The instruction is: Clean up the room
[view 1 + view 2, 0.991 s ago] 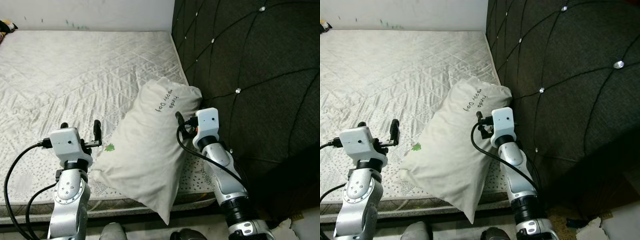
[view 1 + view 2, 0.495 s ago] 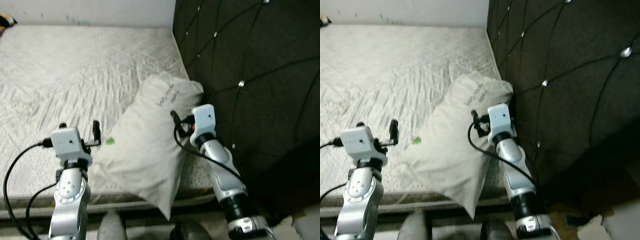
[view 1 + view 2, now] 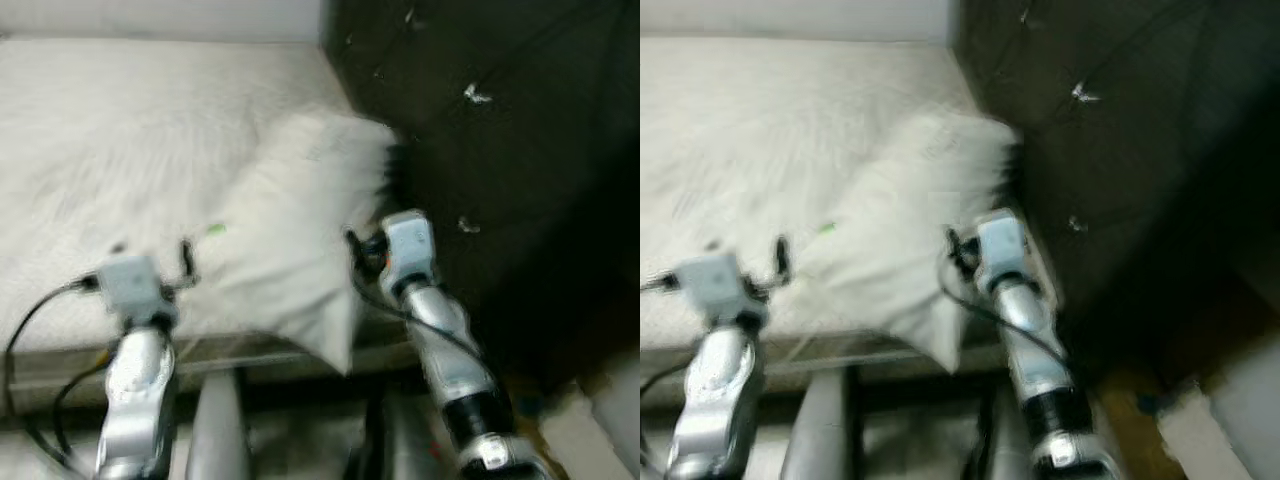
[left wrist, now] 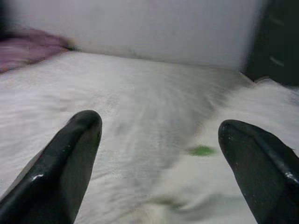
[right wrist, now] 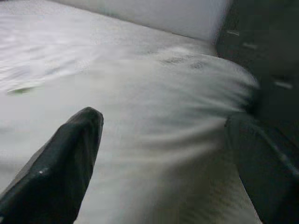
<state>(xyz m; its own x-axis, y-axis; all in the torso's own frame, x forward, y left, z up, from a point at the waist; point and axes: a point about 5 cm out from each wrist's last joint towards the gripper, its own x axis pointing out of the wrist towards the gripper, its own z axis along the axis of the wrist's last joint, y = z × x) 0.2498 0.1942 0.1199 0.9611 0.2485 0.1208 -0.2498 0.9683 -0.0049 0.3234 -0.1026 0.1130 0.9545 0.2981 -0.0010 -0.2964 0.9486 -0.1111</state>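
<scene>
A white pillow (image 3: 290,230) with a small green mark lies on the bed (image 3: 120,130), leaning against the dark tufted headboard (image 3: 480,150); its lower corner hangs over the mattress edge. The head views are blurred. My left gripper (image 4: 163,154) is open, its fingers (image 4: 70,163) held above the mattress beside the pillow's left edge (image 4: 219,186). My right gripper (image 5: 168,158) is open too, just short of the pillow's right side (image 5: 159,107), near the headboard. Neither touches the pillow.
A white wall (image 3: 160,18) runs behind the bed. A purple cloth (image 4: 28,46) lies at the far side of the mattress. The bed's front edge (image 3: 250,350) crosses below the pillow. A pale object (image 3: 1210,430) lies on the floor at the lower right.
The whole picture has shifted and blurred, so the camera has moved; the bed edge now sits higher in view. Both grippers stay open at either side of the pillow.
</scene>
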